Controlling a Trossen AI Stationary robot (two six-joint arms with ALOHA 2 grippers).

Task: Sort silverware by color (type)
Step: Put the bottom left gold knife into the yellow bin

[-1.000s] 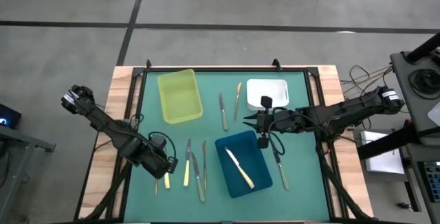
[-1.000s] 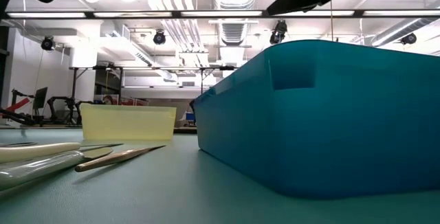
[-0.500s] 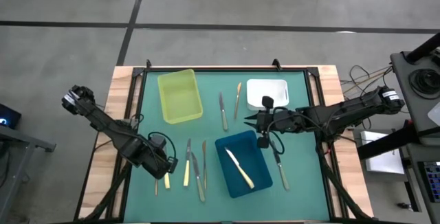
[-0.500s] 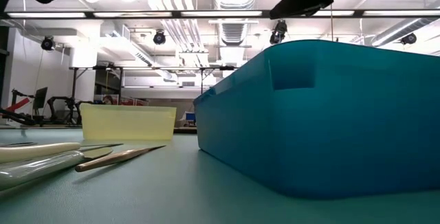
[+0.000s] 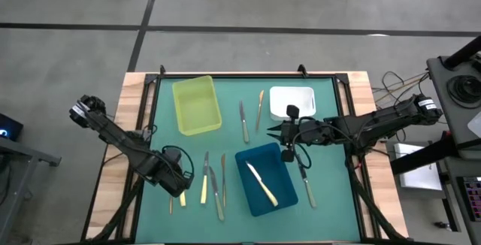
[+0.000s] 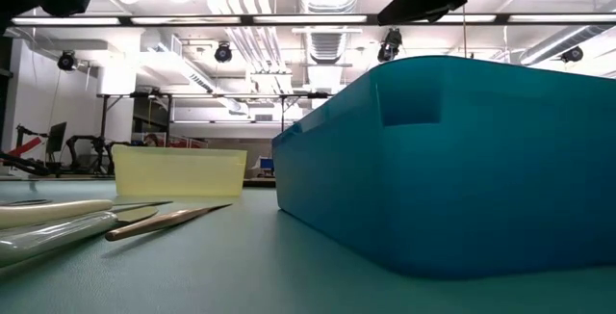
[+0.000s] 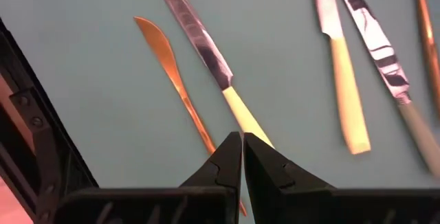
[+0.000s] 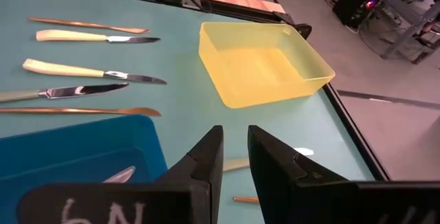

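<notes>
My left gripper (image 5: 181, 185) (image 7: 242, 136) hangs shut at the table's near left. Its tips are over the cream handle (image 7: 240, 110) of a silver-bladed knife (image 7: 199, 42), with a thin gold knife (image 7: 168, 56) beside it. More knives (image 5: 214, 185) lie flat just to the right. A cream-handled knife (image 5: 261, 183) lies in the blue tray (image 5: 279, 200). My right gripper (image 5: 275, 132) (image 8: 234, 145) hovers open and empty over that tray's far edge. A silver knife (image 5: 244, 121) and a gold one (image 5: 259, 108) lie between the yellow tray (image 5: 197, 104) and the white tray (image 5: 291, 101). My left gripper points down at the cream handle with shut fingers (image 7: 223, 159). Whether its tips touch the handle, I cannot tell. The knife lies flat on the mat.
A silver knife (image 5: 304, 177) lies right of the blue tray. A black frame (image 5: 244, 74) rims the green mat. In the low view the blue tray's wall (image 6: 452, 160) fills the right half, with the yellow tray (image 6: 178, 172) and knives (image 6: 58, 213) to its left.
</notes>
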